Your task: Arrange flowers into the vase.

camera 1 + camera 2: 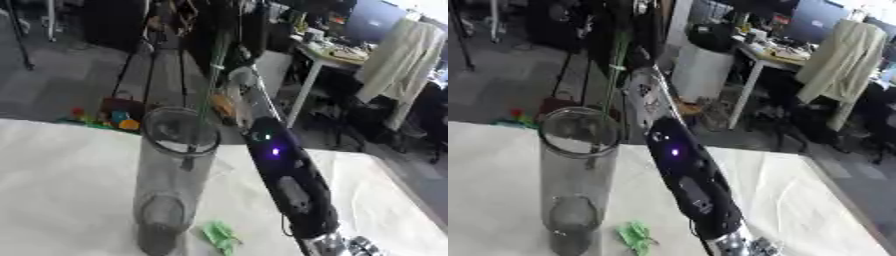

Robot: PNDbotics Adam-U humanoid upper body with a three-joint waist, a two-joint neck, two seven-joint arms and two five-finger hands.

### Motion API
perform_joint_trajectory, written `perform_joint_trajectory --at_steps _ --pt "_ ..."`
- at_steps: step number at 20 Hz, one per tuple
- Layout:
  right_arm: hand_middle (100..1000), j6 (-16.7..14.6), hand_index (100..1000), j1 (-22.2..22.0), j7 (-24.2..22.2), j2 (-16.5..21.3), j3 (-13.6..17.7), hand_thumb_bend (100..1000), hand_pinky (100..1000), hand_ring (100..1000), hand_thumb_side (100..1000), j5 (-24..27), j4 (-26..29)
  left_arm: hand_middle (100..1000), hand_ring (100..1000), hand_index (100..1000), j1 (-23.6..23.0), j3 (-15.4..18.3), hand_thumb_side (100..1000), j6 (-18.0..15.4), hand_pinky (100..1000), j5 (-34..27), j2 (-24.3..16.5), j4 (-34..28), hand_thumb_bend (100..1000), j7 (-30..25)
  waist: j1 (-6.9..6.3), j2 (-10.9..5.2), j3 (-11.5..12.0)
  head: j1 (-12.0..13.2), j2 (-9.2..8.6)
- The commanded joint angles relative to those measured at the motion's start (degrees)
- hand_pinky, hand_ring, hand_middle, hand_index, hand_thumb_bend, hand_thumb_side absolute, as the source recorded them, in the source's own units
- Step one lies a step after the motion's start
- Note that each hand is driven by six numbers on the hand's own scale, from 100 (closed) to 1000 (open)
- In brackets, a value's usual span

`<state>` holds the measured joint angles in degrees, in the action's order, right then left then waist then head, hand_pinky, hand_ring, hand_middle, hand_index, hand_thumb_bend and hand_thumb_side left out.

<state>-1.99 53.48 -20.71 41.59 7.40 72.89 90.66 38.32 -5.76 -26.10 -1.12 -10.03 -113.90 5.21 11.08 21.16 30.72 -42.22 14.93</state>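
Evidently the insertion step is in hand: a right hand (pixel 238 82), raised beyond the tall clear glass vase (pixel 171 180) on the white-covered bench (pixel 61 190), pinches a thin green flower stem (pixel 213 75) whose lower end enters the rim. Next, lower it and release.

Stem (pixel 210 85) in vase (pixel 171 190), arm (pixel 284 175) just right.

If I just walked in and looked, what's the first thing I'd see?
Probably the tall clear vase standing on the white table, with a thin green stem poking up out of its mouth. Right beside it, a big black robot arm with a little purple light slants up from the bottom edge. A small green leaf piece lies by the vase's foot.
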Motion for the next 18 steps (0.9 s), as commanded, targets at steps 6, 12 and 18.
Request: perform_joint_trajectory --at_steps 6,12,18 --pt "187 -1.5 148 0.6 -2.3 1.1 0.3 100 543 546 654 -2.3 -0.2 843 845 905 1.0 -0.1 945 0.1 818 -0.2 0.0 -0.7 100 -0.1 -0.38 -1.12 -0.1 0.0 -0.92" --pt "194 -3.6 185 0.1 -3.4 1.1 -0.2 100 544 553 650 -3.3 1.2 843 845 905 1.0 0.0 946 0.2 818 -0.3 -0.1 -0.7 100 -0.1 -0.13 -1.21 -0.1 0.2 -0.84" --pt "212 -7.2 250 -0.6 -4.2 0.7 -1.0 100 568 569 668 -5.8 3.1 843 845 905 1.1 0.1 949 0.4 818 -0.5 -0.2 -0.7 100 0.0 0.19 -1.54 -0.4 0.3 -0.82"
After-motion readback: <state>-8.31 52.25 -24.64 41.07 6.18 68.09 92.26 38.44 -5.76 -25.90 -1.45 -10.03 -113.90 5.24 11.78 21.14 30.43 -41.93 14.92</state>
